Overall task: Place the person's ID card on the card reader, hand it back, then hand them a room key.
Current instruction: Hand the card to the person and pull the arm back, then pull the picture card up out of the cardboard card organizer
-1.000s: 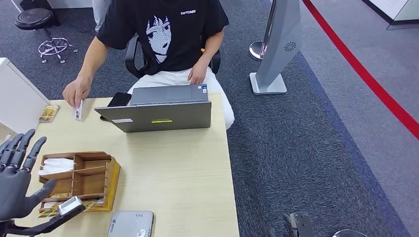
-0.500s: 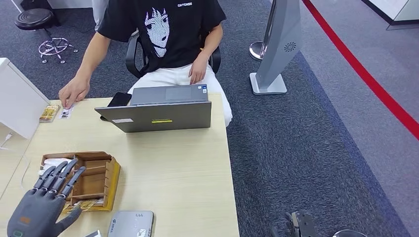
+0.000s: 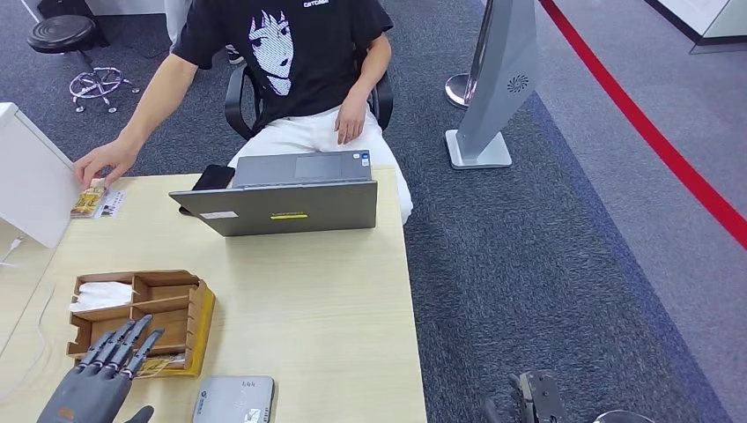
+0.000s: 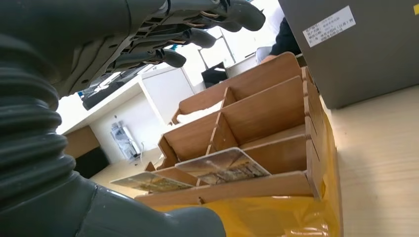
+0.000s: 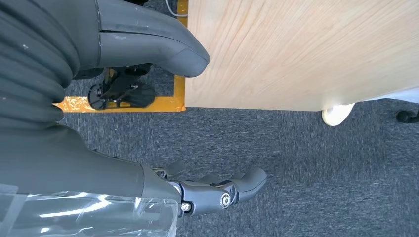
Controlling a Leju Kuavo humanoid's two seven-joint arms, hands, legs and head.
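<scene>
My left hand (image 3: 97, 383) hovers over the near edge of the wooden card organizer (image 3: 141, 308), fingers spread and holding nothing. In the left wrist view the left hand (image 4: 99, 44) stretches above the organizer (image 4: 257, 123), where picture-printed room key cards (image 4: 222, 166) lie in the front slot. The grey card reader (image 3: 233, 401) sits at the table's near edge. The ID card (image 3: 110, 203) lies flat at the far left of the table, by the person's hand (image 3: 104, 163). My right hand (image 5: 74, 163) hangs beside the table over the carpet, fingers loose, nothing in it.
An open grey laptop (image 3: 286, 198) stands at the table's far side in front of the seated person. A small stack of cards (image 3: 88, 199) lies beside a white box (image 3: 31, 181) on the left. A grey kiosk stand (image 3: 493, 88) stands on the carpet to the right.
My left hand dropped and drew back toward the near edge; its fingers stayed open and empty. The person's hand slid the ID card further left.
</scene>
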